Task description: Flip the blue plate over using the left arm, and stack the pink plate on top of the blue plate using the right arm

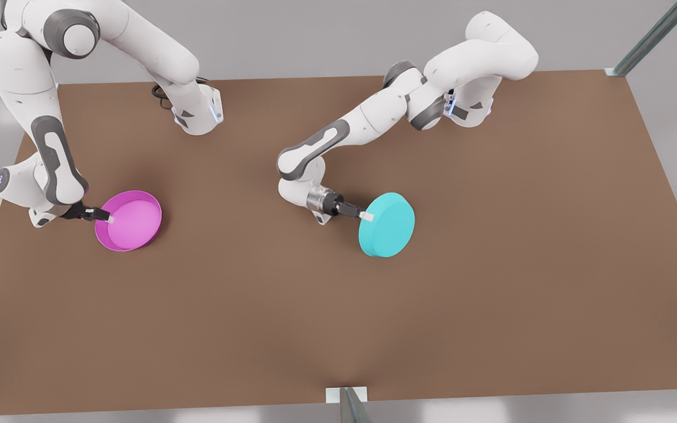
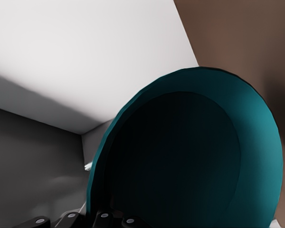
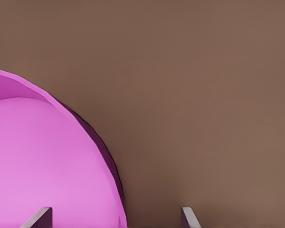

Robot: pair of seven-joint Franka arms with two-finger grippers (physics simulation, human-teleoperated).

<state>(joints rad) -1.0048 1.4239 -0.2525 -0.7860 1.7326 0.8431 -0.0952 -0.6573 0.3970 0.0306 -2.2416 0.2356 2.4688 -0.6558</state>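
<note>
Brown bench [image 1: 491, 264]: my left gripper [image 1: 365, 215] clamps the blue plate [image 1: 388, 226], tilted with its base up; my right gripper [image 1: 105, 218], fingers spread, straddles the empty pink plate [image 1: 133, 223] rim.

We see bare table [image 1: 338, 317] between the pink plate [image 1: 130, 220] at nine o'clock and the blue plate [image 1: 388, 224] at three, well apart.
</note>
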